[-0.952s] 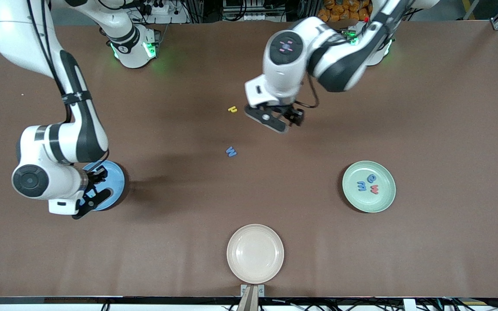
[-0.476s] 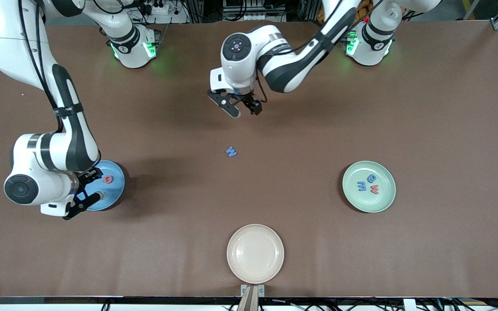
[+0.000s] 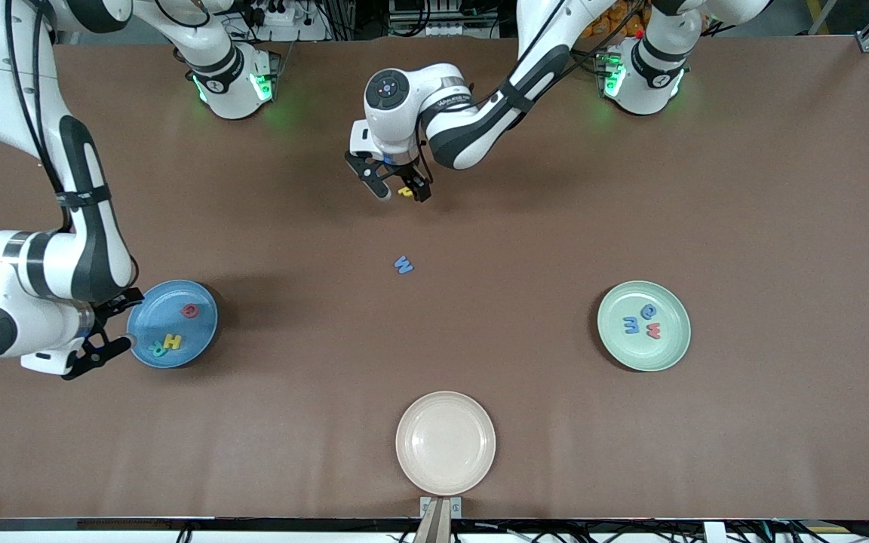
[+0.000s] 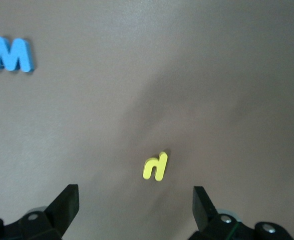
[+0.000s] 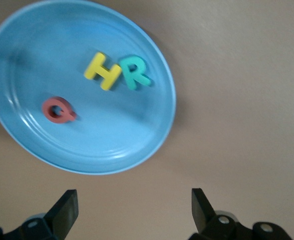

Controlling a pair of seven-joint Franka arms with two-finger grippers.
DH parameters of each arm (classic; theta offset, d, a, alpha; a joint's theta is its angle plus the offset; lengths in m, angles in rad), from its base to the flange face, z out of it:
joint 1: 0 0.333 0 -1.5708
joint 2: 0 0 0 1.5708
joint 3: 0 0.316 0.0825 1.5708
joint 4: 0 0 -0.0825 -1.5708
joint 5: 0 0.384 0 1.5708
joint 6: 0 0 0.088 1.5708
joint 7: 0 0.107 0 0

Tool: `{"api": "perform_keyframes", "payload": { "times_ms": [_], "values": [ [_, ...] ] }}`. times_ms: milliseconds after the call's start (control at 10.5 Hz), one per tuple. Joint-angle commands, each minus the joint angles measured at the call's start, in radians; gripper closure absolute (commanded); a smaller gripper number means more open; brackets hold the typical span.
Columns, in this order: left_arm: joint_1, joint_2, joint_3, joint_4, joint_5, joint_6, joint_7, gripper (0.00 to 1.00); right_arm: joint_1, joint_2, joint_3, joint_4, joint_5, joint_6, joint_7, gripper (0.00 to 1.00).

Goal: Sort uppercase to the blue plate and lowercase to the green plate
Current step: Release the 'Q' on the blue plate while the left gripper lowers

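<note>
We see the small yellow u/n [image 4: 155, 166] lying flat under the spread-fingered left gripper [image 3: 398, 188]; the right gripper [image 3: 106, 332], also spread, hangs beside the blue plate [image 3: 204, 332].

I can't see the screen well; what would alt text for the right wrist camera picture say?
A blue plate on a brown table holds three foam letters: a yellow H touching a teal R, and a red Q lying apart from them. The right tool hangs open over bare table beside the plate, holding nothing.
</note>
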Motion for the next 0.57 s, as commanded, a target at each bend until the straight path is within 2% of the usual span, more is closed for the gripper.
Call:
{"api": "perform_keyframes", "payload": {
  "times_ms": [0,476],
  "values": [
    [-0.044,0.029,0.040,0.015,0.026,0.053,-0.005,0.00,-0.015,-0.009,0.005,0.008,-0.024,-0.011,0.033,0.00],
    [-0.048,0.052,0.045,-0.017,0.101,0.061,-0.008,0.00,-0.016,0.006,0.006,0.017,-0.021,-0.006,0.070,0.00]
  ]
}}
